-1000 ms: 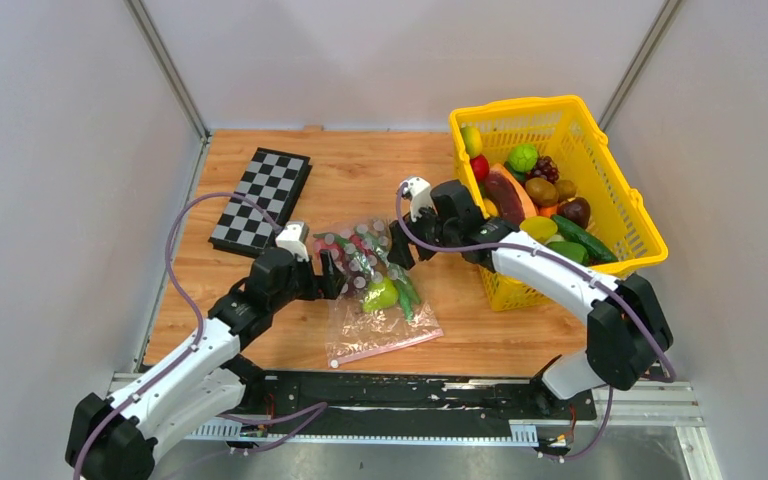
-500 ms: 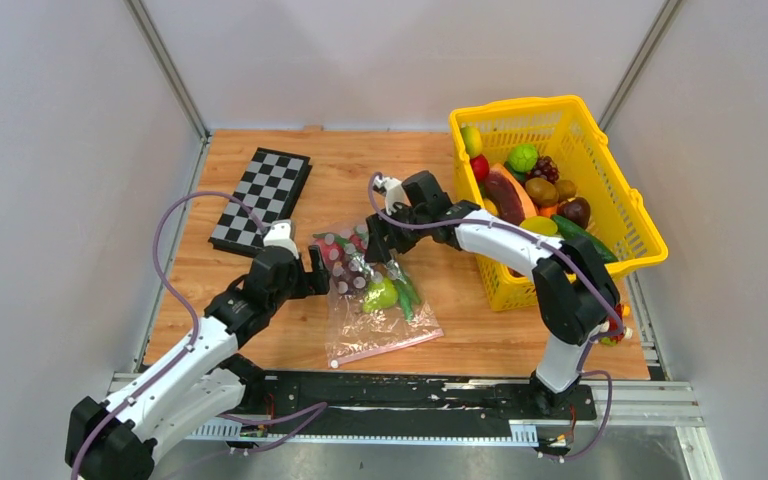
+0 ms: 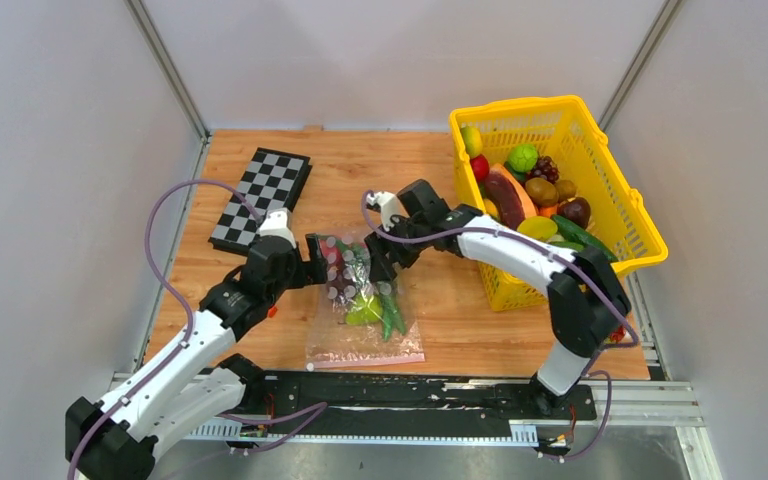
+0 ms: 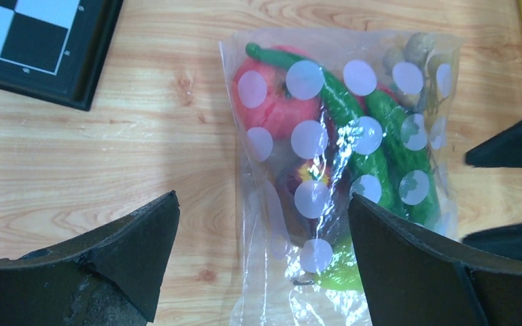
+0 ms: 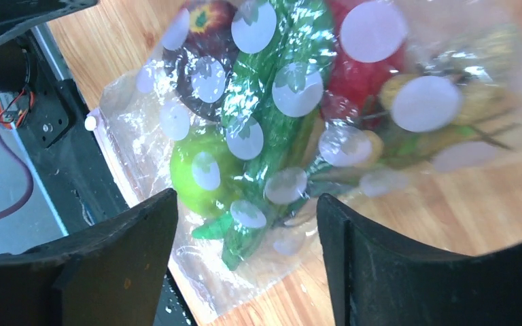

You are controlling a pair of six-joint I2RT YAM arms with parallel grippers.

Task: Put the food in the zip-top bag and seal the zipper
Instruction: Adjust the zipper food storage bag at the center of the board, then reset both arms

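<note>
Bag (image 3: 365,315) lies flat on the counter (image 3: 460,310), centre-near, between both arms. Its pink zipper (image 3: 365,359) runs along the near edge, and you can't tell if it's sealed. The food is inside: red apple (image 4: 275,102), green apple (image 5: 200,173), cucumbers (image 4: 350,129) and a dark purple fruit (image 5: 200,58).

Left pincer (image 3: 312,262) is fully released, fingers wide apart at the bag's far-left corner, gripping nothing. Right pincer (image 3: 380,262) is also released, fingers apart over the bag's far-right end.

Yellow basket (image 3: 600,130) with more fruit sits far right. Chessboard (image 3: 262,195) is far left.
</note>
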